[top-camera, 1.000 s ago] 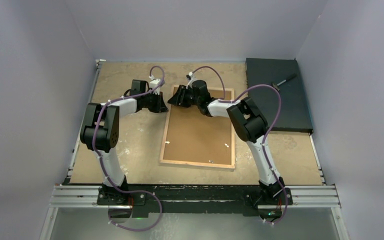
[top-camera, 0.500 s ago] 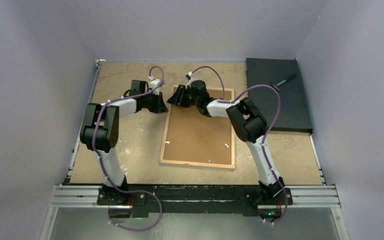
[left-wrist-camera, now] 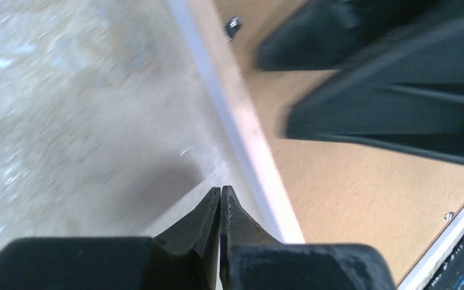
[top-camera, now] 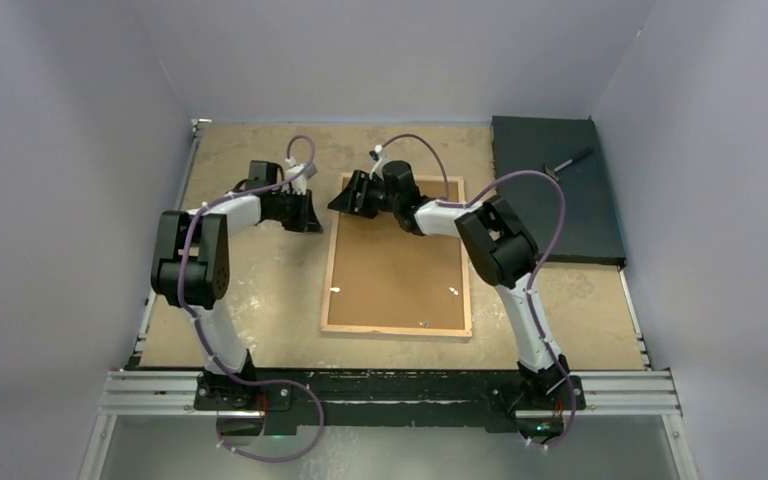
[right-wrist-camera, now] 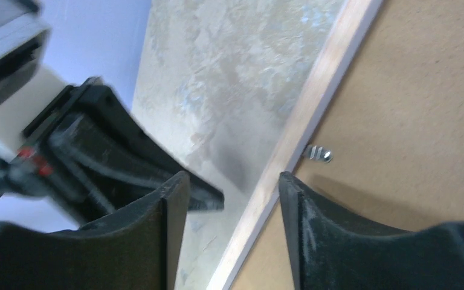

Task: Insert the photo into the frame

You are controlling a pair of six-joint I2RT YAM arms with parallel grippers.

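The frame (top-camera: 396, 330) lies face down near the middle of the table (top-camera: 250, 290), its long sides running away from my bases. Its light wood rim surrounds the brown backing board (top-camera: 397, 270). Small metal tabs (top-camera: 336, 290) sit along the inside of the rim, one on the left, one on the right and one on the near side.

My left gripper (top-camera: 310, 215) is low over the bare table, just beside the frame's left edge and close to its far-left corner. Its fingers (left-wrist-camera: 208, 217) are pressed together with nothing between them. In my left wrist view the closed tips (left-wrist-camera: 220, 190) point at the white side of the rim (left-wrist-camera: 241, 127), close to it but apart.

My right gripper (top-camera: 338, 200) reaches across the frame's far end to that same corner. Its jaws stand apart and hold nothing. In my right wrist view the wood rim (right-wrist-camera: 314, 103) runs through the gap (right-wrist-camera: 232, 178). One finger (right-wrist-camera: 166, 223) is over the table side and the other is over the backing board, with a metal tab (right-wrist-camera: 318, 153) just beyond it. I cannot tell whether the tips touch anything.

The two grippers nearly face each other across the rim, close but not touching.

A black slab (top-camera: 560, 200) rests at the table's far-right corner, close beside the frame, with a small dark tool (top-camera: 570, 160) lying on it.
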